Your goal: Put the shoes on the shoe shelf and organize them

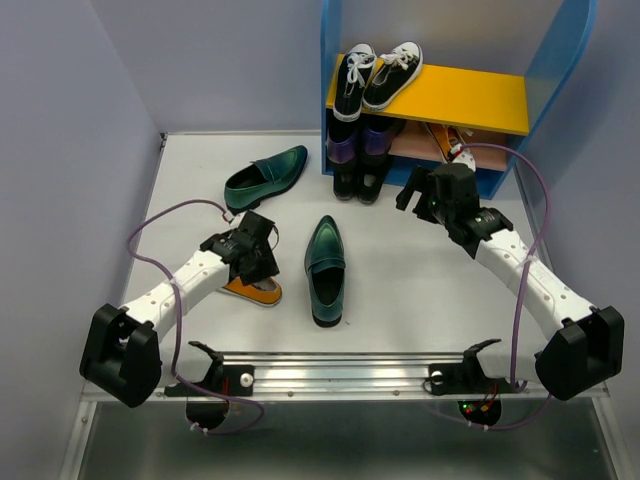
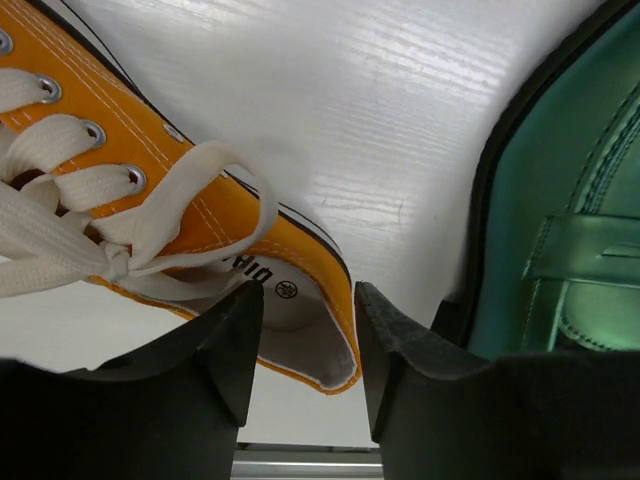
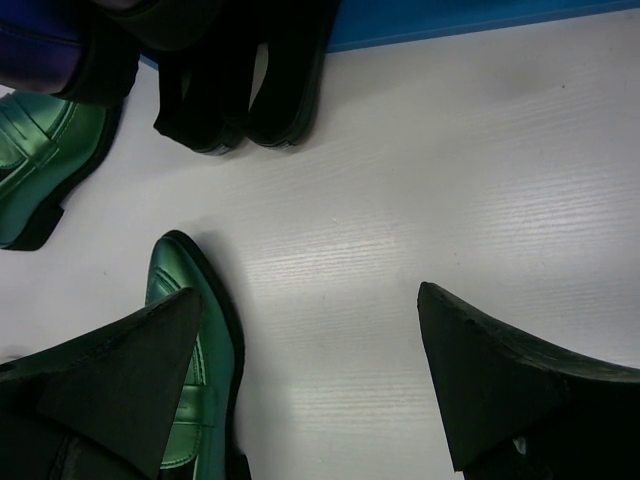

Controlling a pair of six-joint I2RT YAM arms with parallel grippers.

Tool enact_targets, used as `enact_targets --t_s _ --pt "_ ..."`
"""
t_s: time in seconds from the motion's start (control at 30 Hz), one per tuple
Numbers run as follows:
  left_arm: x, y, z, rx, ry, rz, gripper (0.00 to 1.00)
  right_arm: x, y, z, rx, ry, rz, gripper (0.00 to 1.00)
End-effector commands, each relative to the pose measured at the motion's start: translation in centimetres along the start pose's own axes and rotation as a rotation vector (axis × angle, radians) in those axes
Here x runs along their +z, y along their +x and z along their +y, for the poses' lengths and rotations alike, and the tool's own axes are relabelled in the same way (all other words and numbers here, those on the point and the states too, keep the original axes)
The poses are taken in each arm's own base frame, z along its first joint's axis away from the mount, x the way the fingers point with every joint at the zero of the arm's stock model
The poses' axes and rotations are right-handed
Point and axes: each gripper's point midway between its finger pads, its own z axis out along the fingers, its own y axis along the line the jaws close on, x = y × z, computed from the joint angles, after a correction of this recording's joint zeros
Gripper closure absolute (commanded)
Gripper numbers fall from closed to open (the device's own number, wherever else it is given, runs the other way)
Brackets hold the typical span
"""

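An orange sneaker (image 1: 262,291) with white laces lies on the table under my left gripper (image 1: 262,262). In the left wrist view my left gripper (image 2: 308,290) is open, and its fingers straddle the heel rim of the orange sneaker (image 2: 200,190) without closing on it. One green loafer (image 1: 325,268) lies mid-table and another green loafer (image 1: 265,175) lies farther back. Two black low shoes (image 1: 357,180) stand in front of the shoe shelf (image 1: 470,98). A second orange sneaker (image 1: 447,140) lies on the lower board. My right gripper (image 1: 420,190) is open and empty above the table (image 3: 310,290).
Black sneakers with white laces (image 1: 375,72) sit on the yellow upper board. Purple shoes (image 1: 358,142) stand on the lower board at the left. The shelf's blue side (image 1: 560,70) rises behind my right arm. Grey walls enclose the table. A metal rail (image 1: 340,375) runs along the near edge.
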Motion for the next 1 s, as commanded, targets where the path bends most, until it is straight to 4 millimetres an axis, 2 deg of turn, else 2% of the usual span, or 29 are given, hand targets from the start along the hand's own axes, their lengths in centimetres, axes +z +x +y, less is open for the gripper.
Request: enact_targets --t_s 0.0,0.1,0.2,0.33,0.37,0.57,0.7,0.8,0.83,0.9,0.97 --pt "0.2 -0.1 0.0 -0.006 0.008 -0.019 0.33 -0.6 -0.8 0.3 0.0 -0.002 -0.032 0.05" --pt "0.6 -0.1 0.1 -0.027 -0.004 -0.02 0.32 -0.4 -0.8 0.4 -0.003 -0.003 -0.03 0.05" --pt "1.1 -0.3 0.5 -0.068 -0.038 -0.048 0.37 -0.3 -0.8 0.5 -0.005 -0.006 -0.027 0.05" --pt "1.6 -1.5 0.3 -0.121 -0.057 -0.101 0.53 -0.1 -0.6 0.6 -0.011 -0.009 -0.017 0.05" --pt "1.8 -1.6 0.2 -0.124 -0.058 -0.1 0.54 0.0 -0.6 0.6 -0.012 -0.008 -0.015 0.05" --pt "3.0 -0.3 0.6 -0.136 -0.1 -0.066 0.54 0.0 -0.7 0.4 -0.02 0.002 -0.02 0.05" --pt "3.6 0.4 0.0 -0.128 -0.068 -0.05 0.56 0.3 -0.6 0.4 -0.019 0.005 -0.016 0.05" --pt "3.8 1.0 -0.3 -0.111 -0.052 -0.027 0.81 0.4 -0.7 0.5 -0.016 0.003 -0.016 0.05" --pt "3.7 1.1 -0.6 -0.104 -0.043 -0.02 1.0 0.4 -0.7 0.6 -0.016 0.003 -0.016 0.05" --pt "3.3 1.0 -0.7 -0.086 -0.033 -0.022 1.0 0.4 -0.9 0.6 -0.017 0.004 -0.02 0.05" --pt "2.1 -0.1 -0.9 -0.066 -0.033 -0.052 1.0 0.3 -1.2 0.6 -0.021 0.006 -0.03 0.05"
